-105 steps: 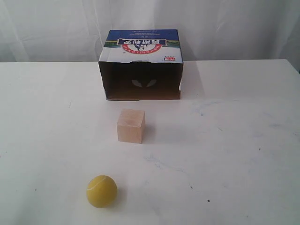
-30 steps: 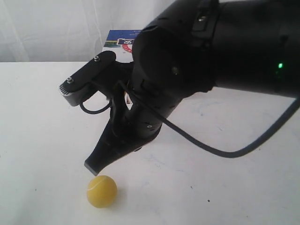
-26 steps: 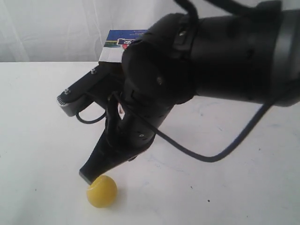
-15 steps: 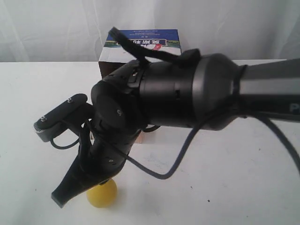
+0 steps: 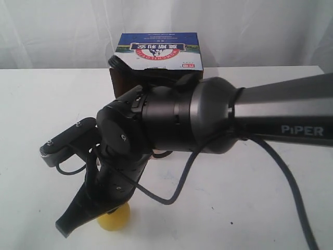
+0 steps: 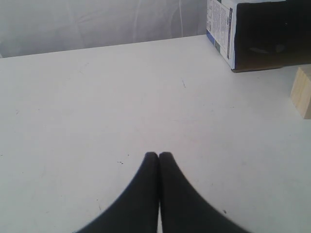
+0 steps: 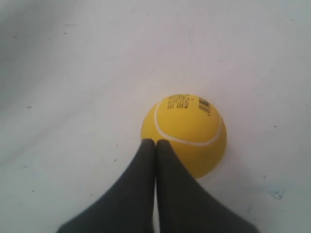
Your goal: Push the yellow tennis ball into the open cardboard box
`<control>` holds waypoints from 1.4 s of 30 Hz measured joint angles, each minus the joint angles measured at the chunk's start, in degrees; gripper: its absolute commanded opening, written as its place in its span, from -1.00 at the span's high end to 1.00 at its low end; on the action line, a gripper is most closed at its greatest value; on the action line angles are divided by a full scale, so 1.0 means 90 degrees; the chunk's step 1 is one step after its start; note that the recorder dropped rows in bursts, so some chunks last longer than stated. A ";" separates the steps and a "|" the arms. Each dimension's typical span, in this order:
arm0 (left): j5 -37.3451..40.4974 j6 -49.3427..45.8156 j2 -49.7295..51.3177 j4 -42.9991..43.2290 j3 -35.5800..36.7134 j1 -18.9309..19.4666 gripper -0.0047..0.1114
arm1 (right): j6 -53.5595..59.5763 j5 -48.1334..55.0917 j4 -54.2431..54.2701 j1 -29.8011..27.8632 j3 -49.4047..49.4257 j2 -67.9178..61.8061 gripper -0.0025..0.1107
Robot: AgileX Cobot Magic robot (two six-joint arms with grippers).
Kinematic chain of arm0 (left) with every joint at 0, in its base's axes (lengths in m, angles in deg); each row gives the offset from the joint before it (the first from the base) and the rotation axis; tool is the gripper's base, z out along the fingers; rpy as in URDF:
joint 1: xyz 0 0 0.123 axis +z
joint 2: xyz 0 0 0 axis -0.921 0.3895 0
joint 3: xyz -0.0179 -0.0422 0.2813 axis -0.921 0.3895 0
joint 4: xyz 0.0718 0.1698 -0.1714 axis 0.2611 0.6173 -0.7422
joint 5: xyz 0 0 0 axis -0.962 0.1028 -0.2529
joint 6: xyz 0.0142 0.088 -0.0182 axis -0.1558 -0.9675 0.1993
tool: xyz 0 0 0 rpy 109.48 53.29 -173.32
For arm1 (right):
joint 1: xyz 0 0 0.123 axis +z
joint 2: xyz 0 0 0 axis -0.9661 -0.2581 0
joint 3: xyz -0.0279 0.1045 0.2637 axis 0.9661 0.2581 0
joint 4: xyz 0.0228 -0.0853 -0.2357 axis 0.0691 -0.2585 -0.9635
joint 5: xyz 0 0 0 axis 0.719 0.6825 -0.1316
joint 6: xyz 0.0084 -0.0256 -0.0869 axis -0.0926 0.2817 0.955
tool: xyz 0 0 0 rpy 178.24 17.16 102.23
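The yellow tennis ball (image 5: 117,219) lies near the table's front edge, partly covered by my right arm. My right gripper (image 5: 65,227) reaches across from the right, low over the table, its tip just left of the ball and on the near side. In the right wrist view the ball (image 7: 188,124) sits right behind the shut fingertips of that gripper (image 7: 156,141), with nothing between them. The open cardboard box (image 5: 158,49) stands at the back, its dark opening largely hidden by the arm. My left gripper (image 6: 158,154) is shut over bare table, far from the box (image 6: 221,26).
The pale wooden cube (image 6: 302,92) stands in front of the box, between it and the ball; the arm hides it in the exterior view. A white curtain hangs behind the white table (image 5: 41,114).
The right arm came in from the right and dropped low. Its shut tip went from above the ball to its near left side. The ball has hardly moved.
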 measured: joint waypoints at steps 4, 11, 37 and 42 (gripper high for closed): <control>0.0000 0.0000 0.0000 0.0000 0.0000 0.0000 0.92 | 0.0000 0.0000 -0.0002 0.0000 0.0000 -0.0148 0.96; 0.0000 0.0000 0.0000 0.0000 0.0000 0.0000 0.92 | 0.0000 -0.0003 0.0030 0.0000 0.0000 -0.0259 0.96; 0.0000 0.0000 0.0000 0.0000 0.0000 0.0000 0.92 | -0.1090 -0.0003 -0.1148 -0.0294 0.1586 0.1438 0.96; 0.0000 0.0000 0.0000 0.0000 0.0000 0.0000 0.92 | -0.1143 -0.0286 -0.1203 -0.0294 0.1338 0.1833 0.96</control>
